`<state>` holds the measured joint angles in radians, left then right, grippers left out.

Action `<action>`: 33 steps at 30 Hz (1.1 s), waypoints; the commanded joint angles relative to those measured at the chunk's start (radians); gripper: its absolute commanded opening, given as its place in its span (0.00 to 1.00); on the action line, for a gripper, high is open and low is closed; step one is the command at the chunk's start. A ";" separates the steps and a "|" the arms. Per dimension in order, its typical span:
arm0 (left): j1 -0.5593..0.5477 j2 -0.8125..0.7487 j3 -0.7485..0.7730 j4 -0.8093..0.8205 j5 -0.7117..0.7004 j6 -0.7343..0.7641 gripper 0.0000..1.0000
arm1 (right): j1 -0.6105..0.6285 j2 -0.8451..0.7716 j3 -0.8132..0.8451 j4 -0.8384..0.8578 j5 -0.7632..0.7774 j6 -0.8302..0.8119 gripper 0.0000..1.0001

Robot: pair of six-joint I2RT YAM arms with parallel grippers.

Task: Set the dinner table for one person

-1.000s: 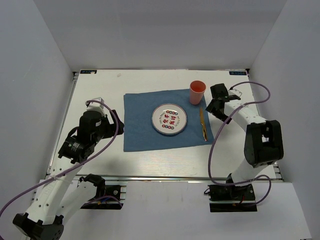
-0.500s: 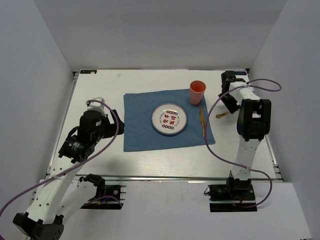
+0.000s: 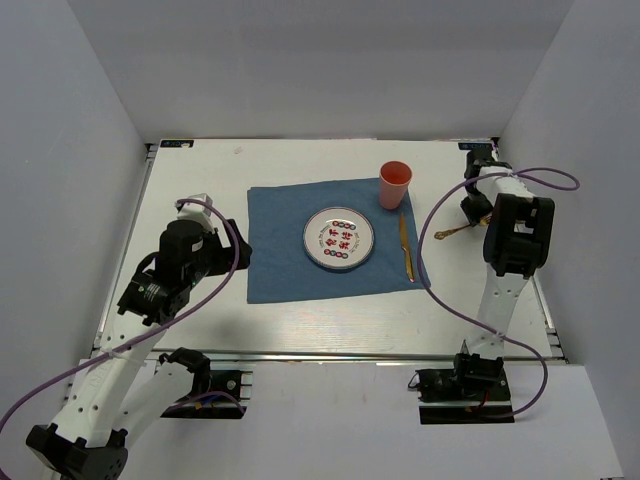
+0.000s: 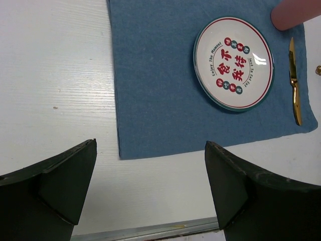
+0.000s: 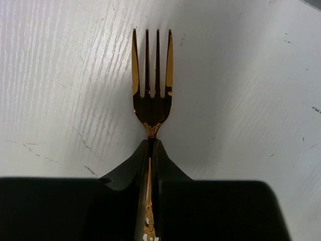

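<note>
On the white dinner table lies a blue placemat carrying a round plate with red characters. A pink cup stands at the mat's far right corner, and a gold knife lies along its right edge. My right gripper is shut on the neck of a gold fork, tines pointing away over bare tabletop. In the top view this gripper is right of the mat, with the fork sticking out to its left. My left gripper is open and holds nothing, left of the mat.
A metal rail runs along the table's near edge. Grey walls close in the left, right and far sides. A purple cable loops from the right arm over the mat's right corner. The left wrist view shows the placemat, plate and knife.
My right arm swung from beside the cup to the table's far right. Its jaws went from open to shut on the fork. The left arm stayed still.
</note>
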<state>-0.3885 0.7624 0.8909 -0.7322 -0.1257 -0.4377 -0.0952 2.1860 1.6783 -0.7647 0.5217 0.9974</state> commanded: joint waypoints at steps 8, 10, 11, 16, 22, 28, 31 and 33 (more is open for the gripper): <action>-0.003 -0.015 -0.006 0.014 0.017 0.013 0.98 | 0.009 -0.118 -0.107 0.041 -0.062 -0.084 0.00; -0.003 -0.015 -0.006 0.011 0.014 0.011 0.98 | 0.026 -0.216 -0.123 0.053 -0.060 -0.100 0.00; -0.003 -0.015 -0.004 0.011 0.006 0.008 0.98 | 0.040 -0.262 -0.162 0.094 -0.058 -0.112 0.00; -0.003 -0.043 -0.003 -0.003 -0.049 -0.013 0.98 | 0.130 -0.630 -0.368 0.300 -0.063 -0.125 0.00; 0.008 -0.078 0.008 -0.025 -0.135 -0.056 0.98 | 0.297 -0.838 -0.505 0.571 -0.271 -0.223 0.00; 0.017 -0.141 0.029 -0.102 -0.319 -0.150 0.98 | 0.636 -0.586 -0.287 0.507 -0.313 -0.296 0.00; 0.017 -0.181 0.029 -0.127 -0.382 -0.187 0.98 | 0.771 -0.458 -0.226 0.507 -0.276 -0.249 0.00; 0.017 -0.221 0.025 -0.131 -0.406 -0.199 0.98 | 0.842 -0.376 -0.195 0.504 -0.240 -0.194 0.00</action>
<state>-0.3759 0.5880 0.8913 -0.8288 -0.4335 -0.5861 0.6777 1.7641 1.4178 -0.2428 0.2420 0.7551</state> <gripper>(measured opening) 0.977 0.022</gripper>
